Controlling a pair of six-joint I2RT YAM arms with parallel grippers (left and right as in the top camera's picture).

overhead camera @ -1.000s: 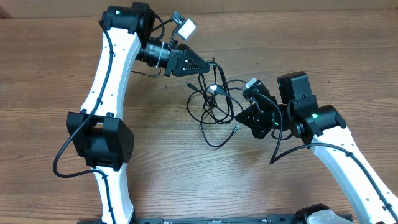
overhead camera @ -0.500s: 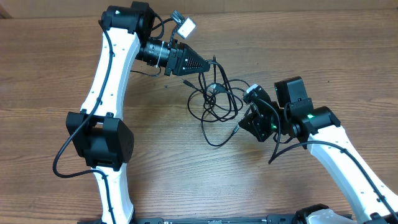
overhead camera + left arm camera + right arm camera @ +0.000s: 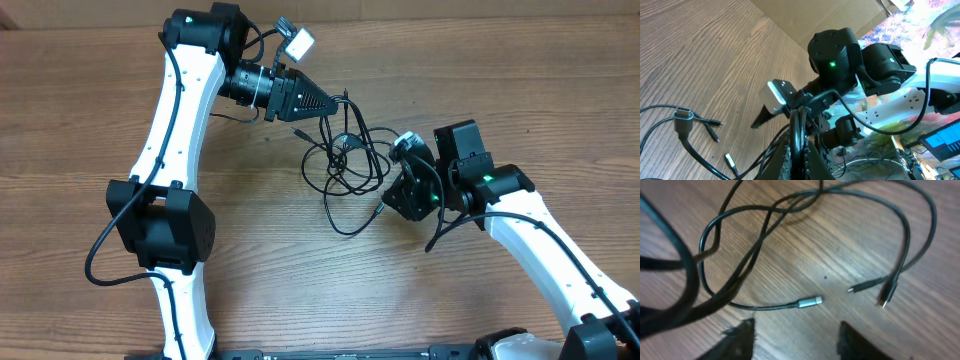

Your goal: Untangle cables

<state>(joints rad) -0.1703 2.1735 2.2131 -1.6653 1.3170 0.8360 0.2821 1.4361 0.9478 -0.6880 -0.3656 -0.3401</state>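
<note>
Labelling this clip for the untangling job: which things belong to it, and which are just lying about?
Job: cables, with silver-tipped plug; left pincer, shut on the cables; right pincer, open, facing the plug.
Lying about: wooden table; thick arm wiring.

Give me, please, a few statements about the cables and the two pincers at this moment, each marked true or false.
1. The left pincer is shut on the thin black cables. True.
2. The right pincer grips the silver-tipped plug. False: its jaws stand open, and the plug lies just ahead of them, untouched.
3. The cables form one looped tangle between the two arms. True.
4. The cables rest in a plastic tray. False: apart from the stretch that the left pincer holds, they lie on the bare brown wooden table.
</note>
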